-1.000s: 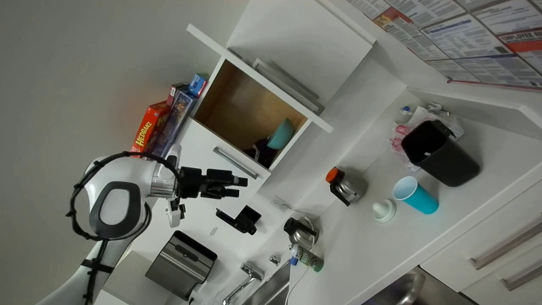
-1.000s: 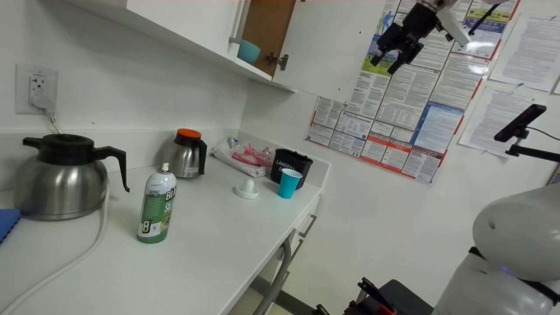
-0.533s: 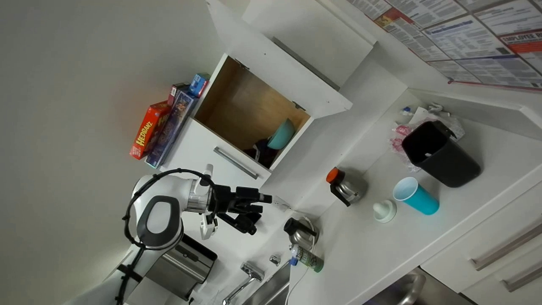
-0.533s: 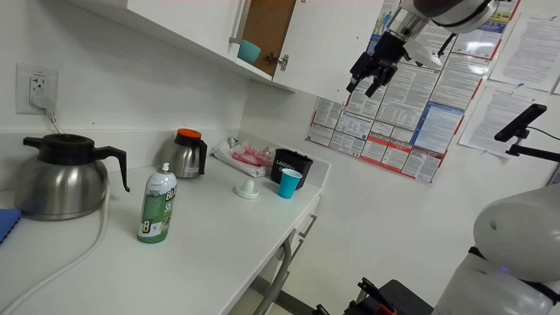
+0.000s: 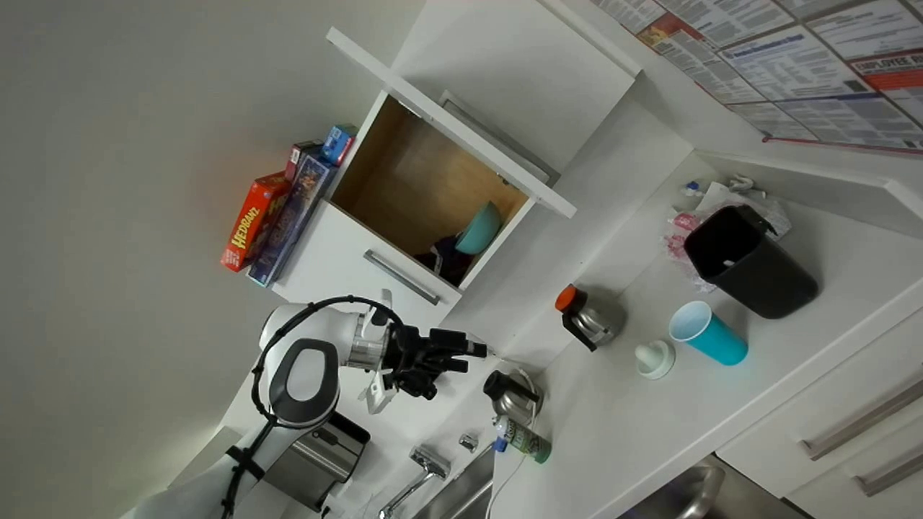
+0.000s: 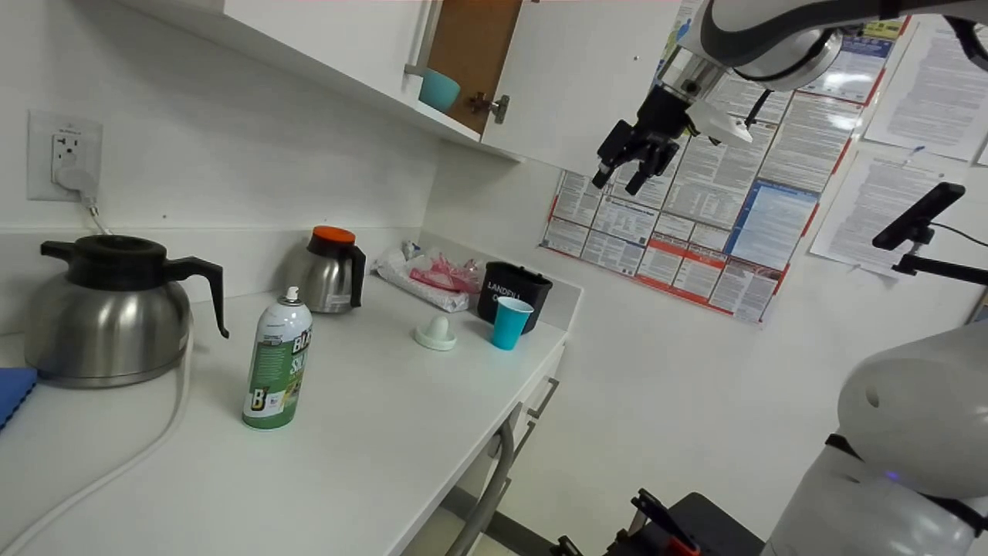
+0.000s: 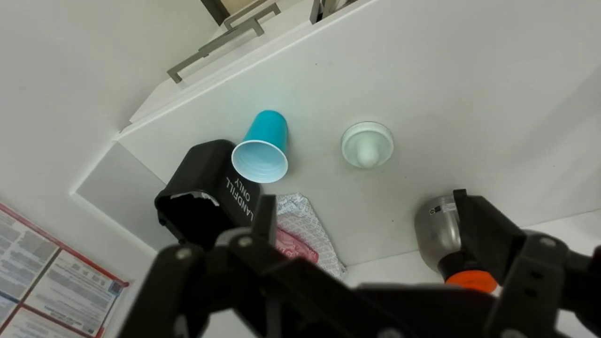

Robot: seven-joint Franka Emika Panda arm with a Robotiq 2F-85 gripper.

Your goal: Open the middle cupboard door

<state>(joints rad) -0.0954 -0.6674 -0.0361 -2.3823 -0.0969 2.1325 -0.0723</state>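
A white cupboard door [image 5: 451, 122] stands swung wide open; its hinged inner face [image 6: 579, 77] shows in an exterior view. Its outer face is turned away. No green-and-white sticker shows in any view, so the stickered face of the middle cupboard door is hidden or out of view. My gripper [image 5: 476, 357] is apart from the open door, out in front of the cupboards and above the counter. It also shows in an exterior view [image 6: 617, 184]. In the wrist view the gripper [image 7: 364, 206] has its fingers spread wide with nothing between them.
The open cupboard holds a teal bowl [image 5: 479, 228]. Beside it is a closed white door with a silver handle [image 5: 401, 277]. Boxed games [image 5: 252, 220] lie on top. On the counter stand a black bin [image 5: 750, 263], a blue cup [image 5: 710, 331], a carafe [image 5: 591, 317] and a spray can [image 6: 279, 363].
My gripper has moved down and a little toward the cupboard side, over the counter. The open door swung wider half a second ago and has come back to nearly its earlier angle.
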